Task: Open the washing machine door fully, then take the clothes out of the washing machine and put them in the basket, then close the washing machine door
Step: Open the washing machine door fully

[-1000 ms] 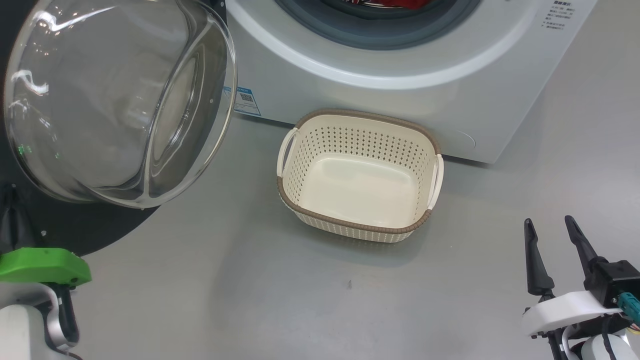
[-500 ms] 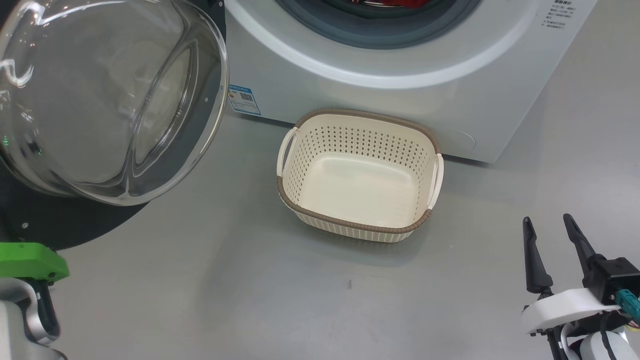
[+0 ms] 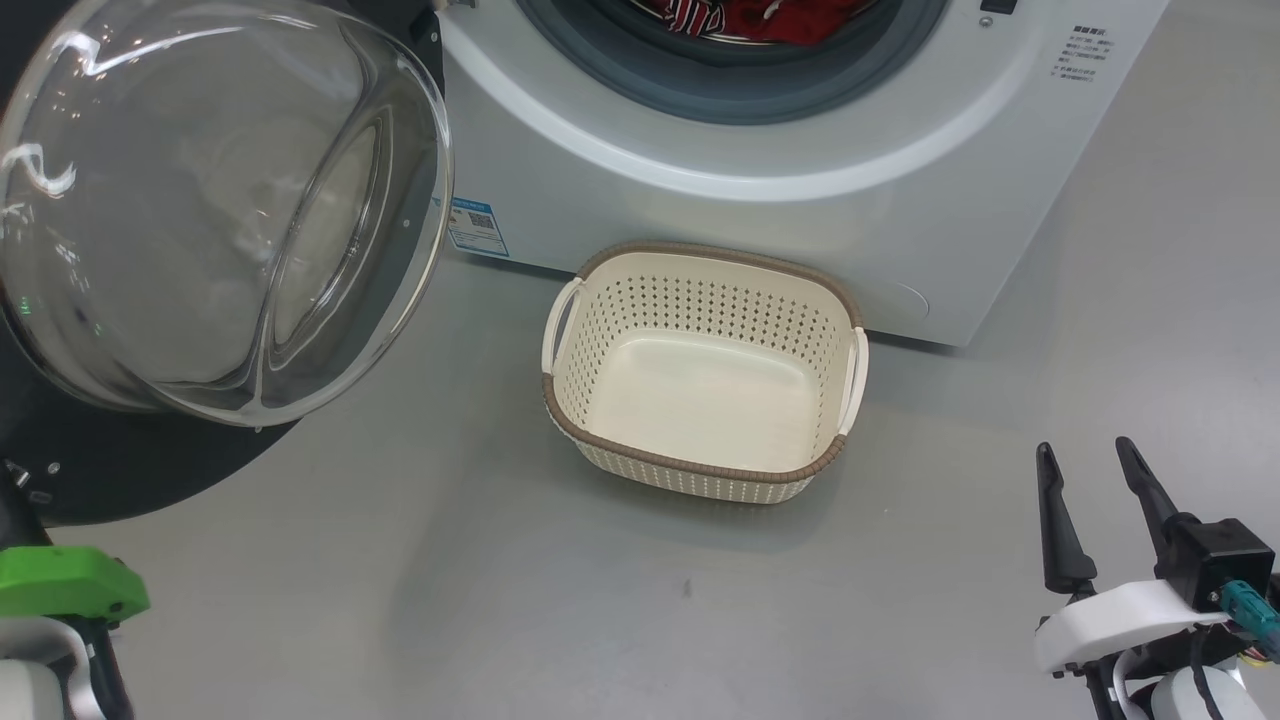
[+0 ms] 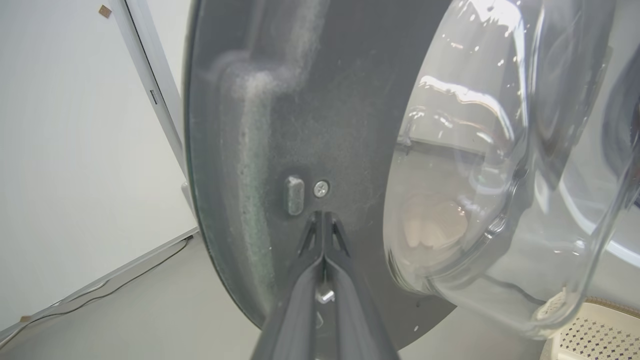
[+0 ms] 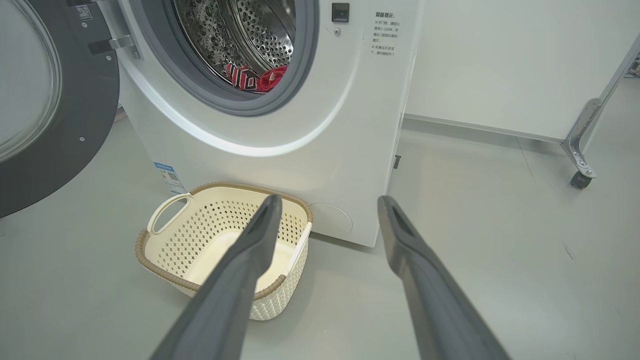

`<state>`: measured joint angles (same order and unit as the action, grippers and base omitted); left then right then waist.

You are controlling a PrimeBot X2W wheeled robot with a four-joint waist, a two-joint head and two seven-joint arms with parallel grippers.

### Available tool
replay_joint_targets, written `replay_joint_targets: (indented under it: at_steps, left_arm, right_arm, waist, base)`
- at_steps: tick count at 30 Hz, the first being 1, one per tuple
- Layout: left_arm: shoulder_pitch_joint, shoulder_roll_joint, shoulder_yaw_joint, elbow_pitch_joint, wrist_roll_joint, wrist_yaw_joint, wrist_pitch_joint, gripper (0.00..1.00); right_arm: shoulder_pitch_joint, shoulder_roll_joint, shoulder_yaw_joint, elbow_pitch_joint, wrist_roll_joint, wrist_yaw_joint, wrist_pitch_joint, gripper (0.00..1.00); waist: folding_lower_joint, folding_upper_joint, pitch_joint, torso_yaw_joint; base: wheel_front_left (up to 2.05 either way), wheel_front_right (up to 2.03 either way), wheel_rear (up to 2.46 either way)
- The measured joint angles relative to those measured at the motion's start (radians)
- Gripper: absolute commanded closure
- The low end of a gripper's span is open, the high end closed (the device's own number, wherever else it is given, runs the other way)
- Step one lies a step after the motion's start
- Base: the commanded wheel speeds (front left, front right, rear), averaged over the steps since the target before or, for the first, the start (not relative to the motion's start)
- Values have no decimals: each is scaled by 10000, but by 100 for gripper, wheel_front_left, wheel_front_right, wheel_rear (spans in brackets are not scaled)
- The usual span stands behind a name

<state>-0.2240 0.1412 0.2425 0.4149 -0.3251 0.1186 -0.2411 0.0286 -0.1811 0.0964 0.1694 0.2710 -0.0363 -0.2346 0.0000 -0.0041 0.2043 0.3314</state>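
The white washing machine (image 3: 760,210) stands at the top of the head view with its drum mouth uncovered. Red clothes (image 3: 780,15) with white stripes lie inside the steel drum (image 5: 260,79). The washing machine door (image 3: 210,210) hangs swung out to the left, its glass bowl facing me. My left gripper (image 4: 324,216) is shut, empty, with its tips at the door's black inner rim beside a screw. An empty cream basket (image 3: 700,258) sits on the floor before the machine. My right gripper (image 3: 1085,450) hovers open at the lower right, its fingers (image 5: 250,260) pointing forward, past the right of the basket (image 5: 190,235).
Grey floor (image 3: 400,580) spreads around the basket. A metal frame leg on a caster (image 5: 580,177) stands right of the machine, by a white wall. A thin cable (image 4: 100,295) runs along the wall's foot behind the door. My left arm's green wrist part (image 3: 70,582) shows at lower left.
The door has swung slightly further left. The head camera has tilted up, so more of the drum and clothes show. My left arm's green part has shifted left; the right gripper has stayed open.
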Motion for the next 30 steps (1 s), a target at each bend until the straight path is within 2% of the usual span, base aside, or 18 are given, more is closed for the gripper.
replay_joint_targets:
  at_steps: [8,17,30]
  left_arm:
    - [781,-418,-318,-968,221,-4,-81,100]
    - [1557,-604,-955,-2057,732,-111,-107,100]
    - [2322,-869,-2257,-2754,819,-849,-109,100]
  right_arm:
    - [11,100,-88,98,25,-15,-12,0]
    - [47,221,-159,123,31,-31,-88,0]
    - [44,418,299,84,-2,4,-92,0]
  waist:
    - [0,0,-223,-178]
    - [0,0,-520,-414]
    - [0,0,-769,-999]
  base:
    - [0,0,0]
    - [0,0,0]
    - [0,0,0]
